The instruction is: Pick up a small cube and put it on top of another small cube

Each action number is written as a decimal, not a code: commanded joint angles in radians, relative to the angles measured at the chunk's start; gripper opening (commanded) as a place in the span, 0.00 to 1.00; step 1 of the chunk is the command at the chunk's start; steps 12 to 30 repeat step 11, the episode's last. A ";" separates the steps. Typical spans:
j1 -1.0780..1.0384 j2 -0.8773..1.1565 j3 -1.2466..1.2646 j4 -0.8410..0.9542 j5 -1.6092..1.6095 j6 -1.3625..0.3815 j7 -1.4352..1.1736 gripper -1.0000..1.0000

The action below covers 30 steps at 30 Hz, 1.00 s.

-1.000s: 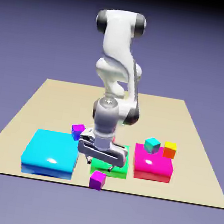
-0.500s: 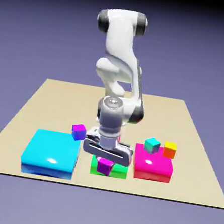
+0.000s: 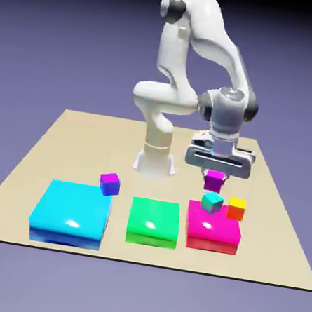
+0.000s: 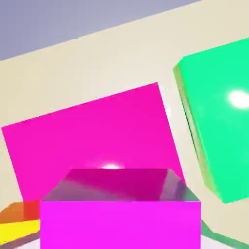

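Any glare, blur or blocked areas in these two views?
Exterior view: sharp; white glare spots on the cyan block, green block and magenta block. Hand view: the held purple cube fills the bottom, hiding the fingertips; glare on the green block and at the magenta block's lower edge.

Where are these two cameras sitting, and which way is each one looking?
Exterior view: fixed off the robot, above the table's near edge, facing the whole white arm, its gripper and all the blocks.
Hand view: on the hand, looking down along the gripper; the held magenta cube fills the bottom and hides the finger tips.
Shared: the magenta cube, flat magenta block, green block, orange-yellow cube.
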<state>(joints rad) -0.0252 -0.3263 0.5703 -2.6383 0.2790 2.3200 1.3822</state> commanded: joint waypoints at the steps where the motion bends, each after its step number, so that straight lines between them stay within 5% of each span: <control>1: 0.003 -0.014 0.008 -0.008 0.005 -0.006 0.006 0.00; 8: -0.011 0.181 0.039 -0.067 -0.084 0.235 0.079 0.00; 9: -0.011 0.181 0.039 -0.067 -0.084 0.235 0.079 1.00; 30: -0.008 0.146 0.034 -0.056 -0.068 0.192 0.066 1.00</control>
